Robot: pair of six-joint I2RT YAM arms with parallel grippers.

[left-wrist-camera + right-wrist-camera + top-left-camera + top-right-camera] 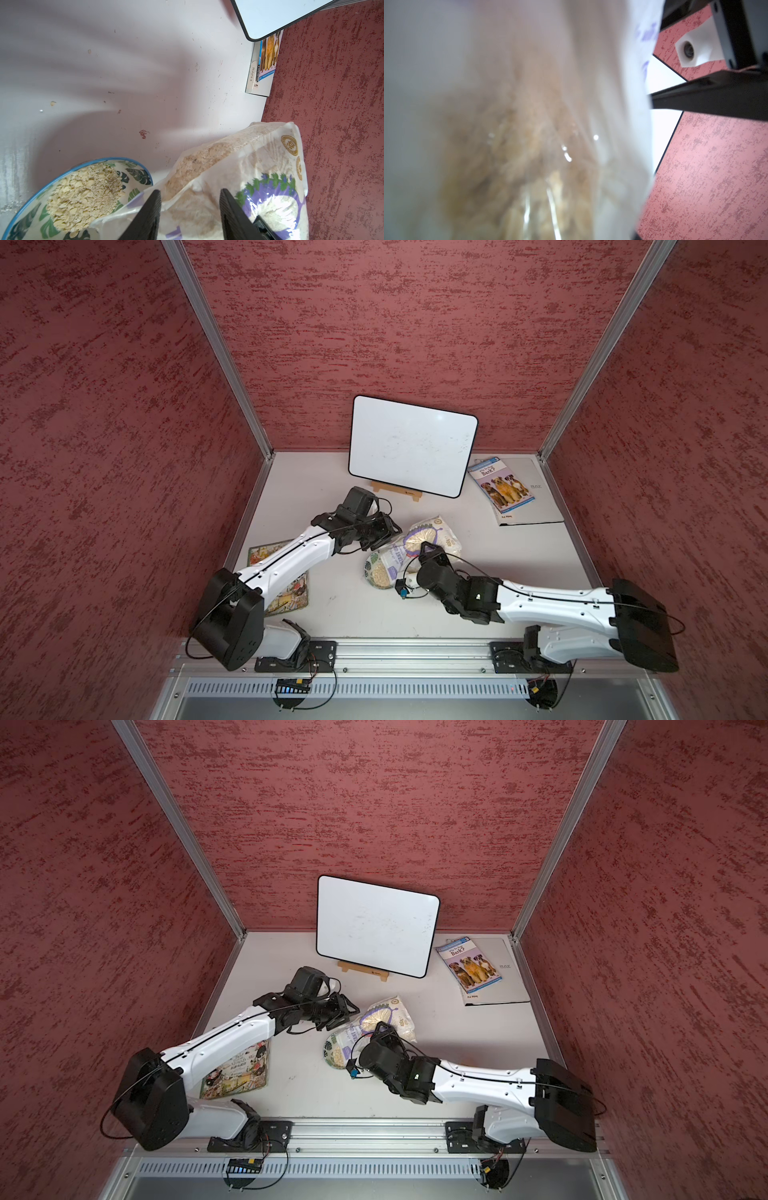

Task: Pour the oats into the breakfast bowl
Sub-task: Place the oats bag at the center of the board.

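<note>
Along the far edge of the bench (478, 580), find a blank whiteboard (411, 445) propped on a small wooden easel. Toward the far right corner, find a grey folder (252, 72) marked "RAY" under a dog book (500, 483) titled "…Bark?". Near the left edge, spot a picture book (237, 1071) half under the left arm, with a title too small to read. At mid-bench, see the pouch (432, 537) tipped with its mouth low over the breakfast bowl (135, 176); cannot read its purple print or gold emblem. Judge the pour well under way, given a heap of oats (83, 193) already in the bowl. Find the right tool (428, 548) seemingly clamped on the pouch's middle, with fingertips hidden. Find the left tool (190, 214) spread either side of the pouch near its mouth; cannot tell whether pressing it. Next, probably: right the pouch slowly, keeping the mouth above the rim, to spare the bench more stray flakes (53, 103).
</note>
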